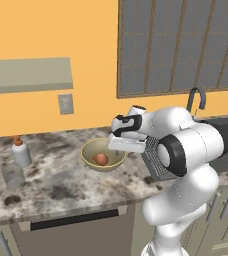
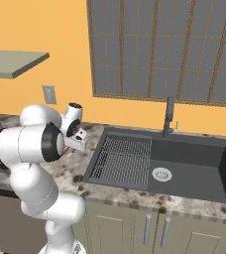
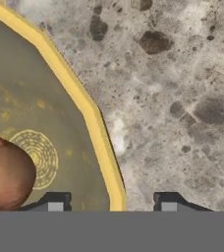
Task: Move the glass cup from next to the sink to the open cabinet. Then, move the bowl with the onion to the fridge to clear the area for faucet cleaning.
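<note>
My claw [image 3: 112, 201] hangs open and empty, its tips straddling the bowl [image 3: 60, 88] rim, onion [image 3: 6, 172] left. I'd drop straight down, pinch the rim squarely, keeping the bowl level.

Speckled stone counter [image 1: 61, 180] (matt); glazed bowl [image 1: 90, 151].

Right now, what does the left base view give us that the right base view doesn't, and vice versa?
Left base only: the yellow-green ceramic bowl holding the reddish-brown onion, the clear glass cup and the small white bottle with orange cap on the marble counter, and the dark dishwasher front below.

Right base only: the whole dark sink basin with its round drain, and the cabinet doors under it.

Both: the white arm bent over the speckled marble counter, the ribbed drainboard, the dark faucet, the grey wall outlet, the shelf and the window.
</note>
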Controlling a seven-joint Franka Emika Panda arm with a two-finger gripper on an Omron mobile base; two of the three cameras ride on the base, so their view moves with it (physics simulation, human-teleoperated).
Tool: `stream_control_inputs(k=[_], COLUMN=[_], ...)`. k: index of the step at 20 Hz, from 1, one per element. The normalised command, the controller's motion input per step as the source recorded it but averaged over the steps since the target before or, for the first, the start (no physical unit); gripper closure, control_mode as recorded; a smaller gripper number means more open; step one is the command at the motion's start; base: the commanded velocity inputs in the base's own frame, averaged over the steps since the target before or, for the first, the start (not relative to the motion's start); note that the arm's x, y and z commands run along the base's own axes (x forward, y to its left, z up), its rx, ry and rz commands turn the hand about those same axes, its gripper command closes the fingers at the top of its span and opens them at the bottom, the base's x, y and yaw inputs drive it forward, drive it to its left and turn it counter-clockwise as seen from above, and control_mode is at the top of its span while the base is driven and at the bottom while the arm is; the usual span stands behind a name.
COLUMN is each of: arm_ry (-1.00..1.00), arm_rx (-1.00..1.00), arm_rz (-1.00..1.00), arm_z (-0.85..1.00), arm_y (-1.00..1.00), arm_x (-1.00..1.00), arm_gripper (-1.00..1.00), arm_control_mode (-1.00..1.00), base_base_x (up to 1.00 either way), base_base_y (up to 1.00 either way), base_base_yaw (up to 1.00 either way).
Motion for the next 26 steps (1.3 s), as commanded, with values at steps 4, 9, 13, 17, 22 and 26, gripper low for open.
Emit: stream_control_inputs(k=[4, 9, 13, 17, 22, 26], arm_ry=[0.0, -0.12, -0.25, -0.34, -0.37, -0.1], arm_rx=[0.0, 0.01, 0.01, 0.04, 0.03, 0.4], arm_rz=[0.0, 0.0, -0.02, -0.04, -0.02, -0.15], arm_z=[0.0, 0.36, 1.0, 1.0, 1.0, 0.81], arm_y=[0.0, 0.0, 0.0, -0.03, -0.03, -0.37], arm_x=[0.0, -0.07, -0.2, -0.41, -0.5, -0.49], arm_gripper=[1.0, 1.0, 1.0, 1.0, 1.0, 1.0], arm_control_mode=[-1.0, -1.0, -1.0, -1.0, -1.0, -1.0], base_base_x=[0.0, 0.0, 0.0, 0.0, 0.0, 0.0], base_base_y=[0.0, 0.0, 0.0, 0.0, 0.0, 0.0], base_base_yaw=[0.0, 0.0, 0.0, 0.0, 0.0, 0.0])
